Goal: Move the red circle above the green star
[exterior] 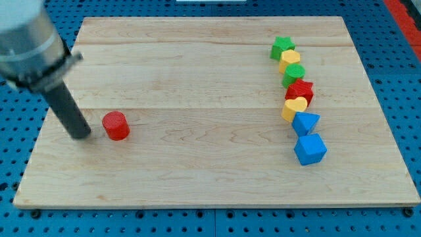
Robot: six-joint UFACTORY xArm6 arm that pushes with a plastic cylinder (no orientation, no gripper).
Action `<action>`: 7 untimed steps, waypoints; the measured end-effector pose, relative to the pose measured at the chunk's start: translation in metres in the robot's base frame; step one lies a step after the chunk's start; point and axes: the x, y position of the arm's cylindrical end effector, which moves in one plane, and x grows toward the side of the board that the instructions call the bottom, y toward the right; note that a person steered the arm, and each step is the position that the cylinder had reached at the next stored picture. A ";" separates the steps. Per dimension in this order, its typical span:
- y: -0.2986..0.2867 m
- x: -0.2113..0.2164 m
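Note:
The red circle (116, 126) lies on the wooden board (197, 79) at the view's left. The green star (282, 47) sits at the view's upper right, at the top of a column of blocks. My tip (83, 135) rests on the board just left of the red circle, a small gap between them. The dark rod slants up toward the view's upper left.
Below the green star runs a touching column: a yellow block (290, 60), a green circle (295, 74), a red star (300, 90), a yellow heart (295, 106), a blue triangle-like block (305, 122) and a blue cube (310, 149).

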 end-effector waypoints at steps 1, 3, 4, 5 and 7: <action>0.072 -0.011; 0.068 0.069; 0.093 -0.009; 0.086 -0.104; 0.053 -0.046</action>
